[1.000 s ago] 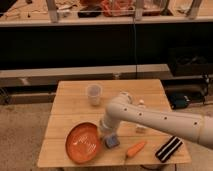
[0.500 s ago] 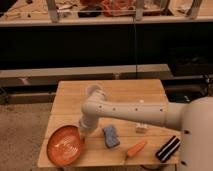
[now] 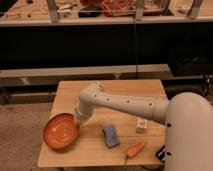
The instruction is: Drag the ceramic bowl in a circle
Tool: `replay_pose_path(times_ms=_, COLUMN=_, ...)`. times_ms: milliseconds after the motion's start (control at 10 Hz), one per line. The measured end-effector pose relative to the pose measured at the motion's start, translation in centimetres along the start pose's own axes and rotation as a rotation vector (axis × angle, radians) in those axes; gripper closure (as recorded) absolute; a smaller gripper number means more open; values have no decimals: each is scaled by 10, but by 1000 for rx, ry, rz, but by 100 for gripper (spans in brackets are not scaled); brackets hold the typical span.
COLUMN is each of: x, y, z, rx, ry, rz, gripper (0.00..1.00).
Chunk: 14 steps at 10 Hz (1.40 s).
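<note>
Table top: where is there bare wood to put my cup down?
On the table, bare wood lies far right behind the arm, and at the front between the ceramic bowl and blue sponge. It's crowded front right: sponge, carrot, white block. The claw sits at the bowl's rim nearest the sponge.

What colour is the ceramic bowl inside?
Orange-red with pale streaks, best in the camera view. The gripper is at the right rim of the ceramic bowl.
</note>
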<state>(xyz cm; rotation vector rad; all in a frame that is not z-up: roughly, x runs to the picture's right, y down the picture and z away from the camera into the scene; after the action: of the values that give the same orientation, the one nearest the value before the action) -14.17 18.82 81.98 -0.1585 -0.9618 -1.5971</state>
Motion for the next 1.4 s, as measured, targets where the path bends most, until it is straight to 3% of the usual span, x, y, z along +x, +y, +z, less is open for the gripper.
replay_pose_path(times_ms=200, x=3, y=28, z=-14, rx=15, ry=37, rz=58, gripper=100)
replay_pose_path(times_ms=400, x=-7, y=73, z=-40, rx=14, ry=82, rz=137, gripper=100)
replay_pose_path(times_ms=800, x=-48, y=147, z=-90, rx=-4, ry=139, rz=281, gripper=100)
replay_pose_path(times_ms=1100, x=-83, y=162, z=-101, rx=-32, ry=101, rz=252, gripper=100)
replay_pose_path(times_ms=1400, x=-113, y=137, z=-90, rx=-50, ry=46, rz=171, gripper=100)
